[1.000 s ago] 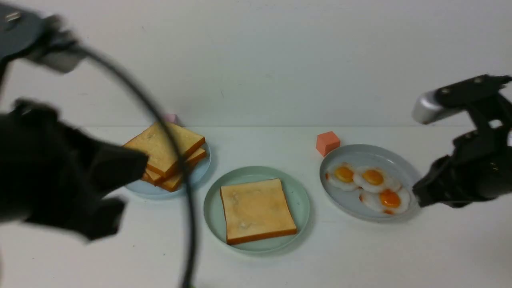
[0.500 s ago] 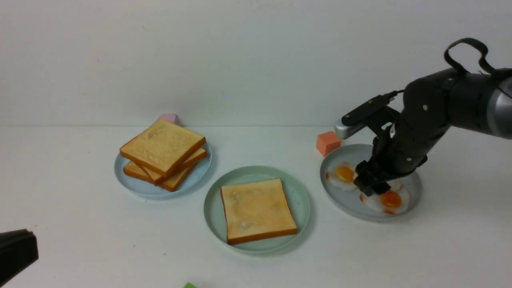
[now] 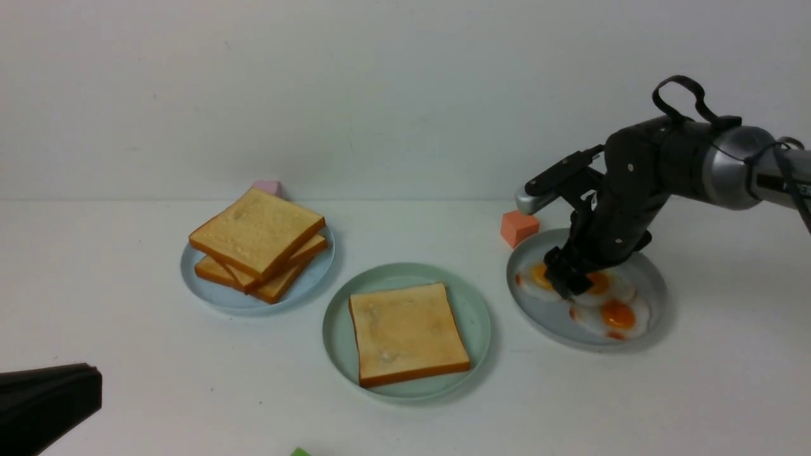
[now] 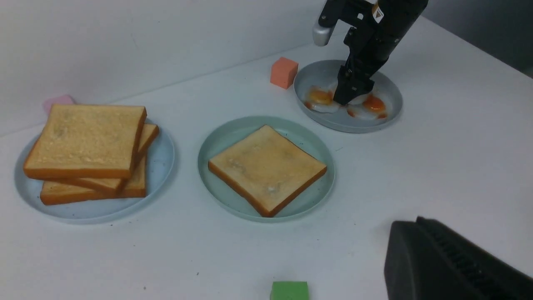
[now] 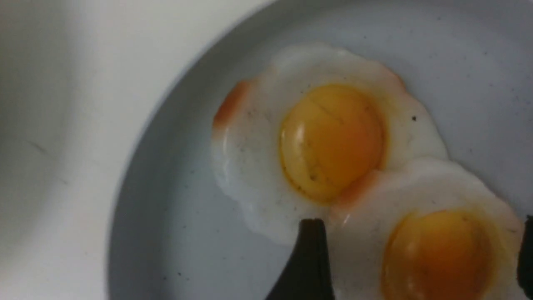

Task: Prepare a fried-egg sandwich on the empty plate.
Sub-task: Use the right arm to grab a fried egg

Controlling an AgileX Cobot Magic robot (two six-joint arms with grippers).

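The mint-green plate point(image 3: 336, 316) lies at the centre with one toast slice point(image 3: 405, 332) flat on it; both also show in the left wrist view, plate point(image 4: 216, 141) and toast point(image 4: 266, 166). Three fried eggs lie on a blue-grey plate point(image 3: 652, 285) at the right. My right gripper point(image 3: 566, 282) is down on that plate, open, with its fingertips either side of the middle egg point(image 5: 437, 250). A second egg point(image 5: 329, 141) lies beside it. My left gripper point(image 3: 95, 386) is high above the table at the near left, empty, its fingers together point(image 4: 410, 227).
A pile of plain toast point(image 3: 256, 244) sits on a blue-grey plate point(image 3: 317, 272) at the left. An orange cube point(image 3: 519, 227) stands behind the egg plate, a pink block point(image 3: 268, 187) behind the pile, and a green block point(image 4: 289, 290) near the front edge.
My left arm has pulled away from the camera to the near left corner. My right arm has swung in over the egg plate and moved left and down onto the middle egg.
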